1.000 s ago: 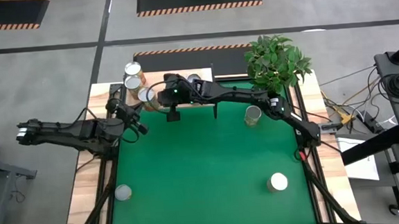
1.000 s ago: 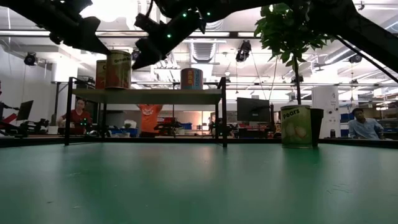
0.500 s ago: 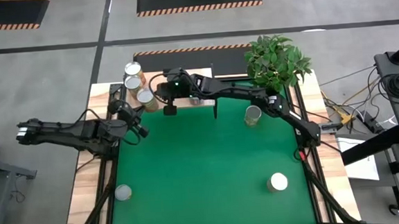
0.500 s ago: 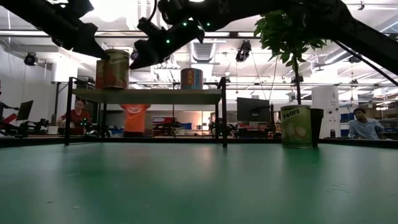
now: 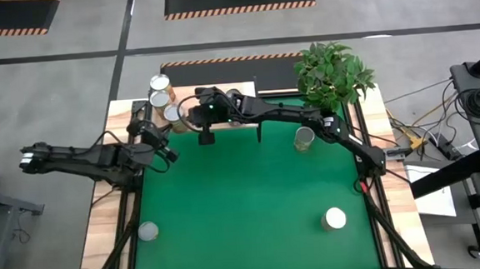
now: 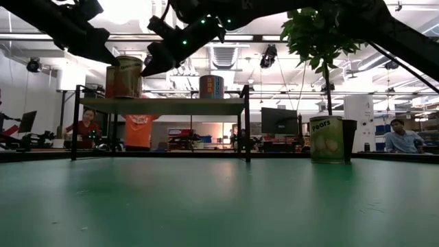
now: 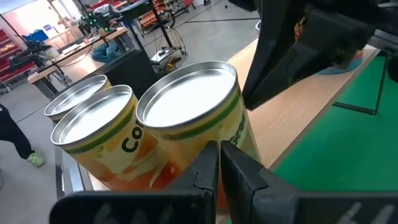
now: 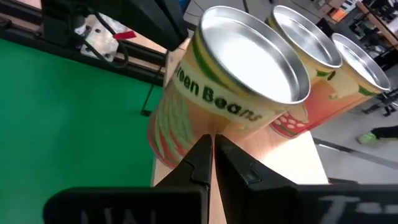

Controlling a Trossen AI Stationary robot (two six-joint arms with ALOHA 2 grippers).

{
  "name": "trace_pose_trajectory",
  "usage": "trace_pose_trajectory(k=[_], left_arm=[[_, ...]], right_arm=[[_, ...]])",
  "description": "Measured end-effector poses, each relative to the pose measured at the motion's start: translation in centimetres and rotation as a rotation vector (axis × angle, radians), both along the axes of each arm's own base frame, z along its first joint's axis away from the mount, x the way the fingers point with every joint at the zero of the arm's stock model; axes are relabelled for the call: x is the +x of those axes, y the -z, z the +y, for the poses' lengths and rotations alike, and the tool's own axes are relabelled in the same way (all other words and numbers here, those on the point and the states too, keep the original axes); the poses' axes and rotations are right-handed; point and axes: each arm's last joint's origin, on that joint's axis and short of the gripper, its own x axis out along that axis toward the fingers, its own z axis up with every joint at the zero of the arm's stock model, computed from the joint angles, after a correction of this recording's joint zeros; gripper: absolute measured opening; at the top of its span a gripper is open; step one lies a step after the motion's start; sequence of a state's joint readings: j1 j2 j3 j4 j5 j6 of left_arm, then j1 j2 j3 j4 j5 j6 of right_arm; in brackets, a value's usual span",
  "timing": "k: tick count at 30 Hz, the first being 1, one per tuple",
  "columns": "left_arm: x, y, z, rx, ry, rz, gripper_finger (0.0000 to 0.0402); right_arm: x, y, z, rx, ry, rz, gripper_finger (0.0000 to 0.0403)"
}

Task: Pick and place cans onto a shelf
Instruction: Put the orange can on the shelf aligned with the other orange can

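Three cans stand in a row on the shelf [image 5: 246, 90] at its left end. The nearest is a green-beans can [image 8: 236, 93], also seen as the nearest can [image 5: 173, 113]. My right gripper [image 8: 211, 142] is shut, its tips at this can's side. My left gripper [image 7: 219, 152] is shut too and points at the same can [image 7: 193, 112] from the other side. Another can [image 6: 211, 86] stands farther right on the shelf [image 6: 164, 105]. A pears can [image 5: 304, 139] and two more cans [image 5: 149, 232] [image 5: 335, 220] stand on the green mat. My right gripper's shut fingertips [image 8: 204, 144] lie against the side wall [image 8: 186, 127] of the green-beans can. They come from the table's right, slanting slightly down. The can stands upright on the shelf. My left gripper's tips sit before the can's upper side; I cannot tell whether they touch.
A potted plant [image 5: 334, 74] stands at the far right corner. The shelf's black legs [image 6: 247, 127] stand on the mat's far edge. The mat's middle [image 5: 244, 193] holds nothing. People move in the room beyond the table.
My right gripper has edged a little toward the table's left and back again. The green-beans can has slid slightly toward the two cans beside it, staying upright on the shelf.
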State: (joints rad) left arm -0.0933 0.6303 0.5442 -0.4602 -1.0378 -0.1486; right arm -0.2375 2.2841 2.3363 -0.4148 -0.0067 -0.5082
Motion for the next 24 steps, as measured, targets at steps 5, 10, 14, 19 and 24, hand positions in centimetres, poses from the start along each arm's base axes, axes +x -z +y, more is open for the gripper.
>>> trace_pose_trajectory(k=[5, 10, 14, 19, 24], left_arm=[[-0.5, -0.2, 0.0, -0.006, -0.003, -0.018, 0.0], [-0.8, -0.3, 0.1, -0.013, -0.002, -0.034, 0.0], [-0.8, -0.3, -0.1, -0.051, 0.091, -0.021, 0.0], [-0.7, -0.2, -0.3, -0.097, 0.197, -0.005, 0.0], [-0.7, -0.2, -0.3, -0.083, 0.169, -0.006, 0.0]], right_arm=[[-0.1, -0.3, -0.1, -0.014, 0.03, -0.002, 0.0009], [-0.1, -0.3, -0.1, -0.004, 0.034, -0.005, 0.0009], [-0.2, -0.2, -0.1, -0.027, 0.048, 0.01, 0.0009], [-0.6, -0.7, -1.6, -0.105, 0.154, 0.007, 0.0009], [-0.7, -0.5, -4.7, -0.005, 0.124, -0.111, 0.0009]])
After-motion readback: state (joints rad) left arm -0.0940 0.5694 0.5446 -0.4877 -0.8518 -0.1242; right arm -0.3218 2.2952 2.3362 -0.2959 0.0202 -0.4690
